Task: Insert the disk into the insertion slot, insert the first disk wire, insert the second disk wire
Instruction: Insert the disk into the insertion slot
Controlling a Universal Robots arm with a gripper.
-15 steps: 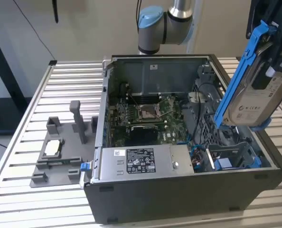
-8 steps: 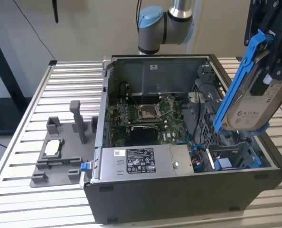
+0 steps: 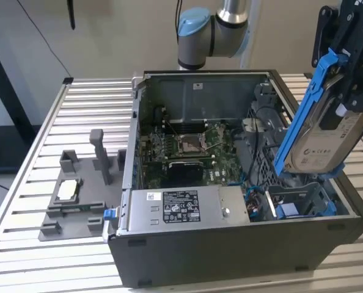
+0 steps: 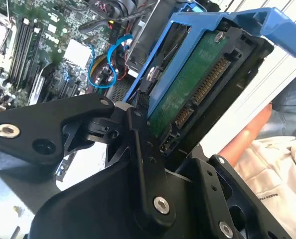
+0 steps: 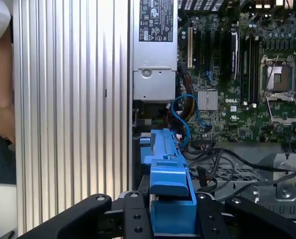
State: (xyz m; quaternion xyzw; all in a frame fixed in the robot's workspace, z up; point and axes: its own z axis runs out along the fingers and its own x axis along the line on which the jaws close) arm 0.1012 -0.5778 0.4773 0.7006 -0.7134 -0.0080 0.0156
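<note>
One disk (image 3: pixel 319 143) in hand: the fingers (image 5: pixel 210 216) are closed on its upper end, clamping the blue carrier (image 5: pixel 170 174) from both sides. We note that the disk hangs tilted, its lower end just above the insertion slot (image 3: pixel 304 198) at the case corner on the exterior view's right. It is not yet seated, and we cannot tell whether it touches the bay. We judge the tilt lets the lower edge lead into the bay past the case wall. In the second wrist view the connector (image 4: pixel 200 92) on the green board faces outward, bare, which we judge leaves it reachable for wires. Blue wires (image 5: pixel 180 107) lie loose near the power-supply box (image 5: pixel 155 84). Neither wire is inserted.
</note>
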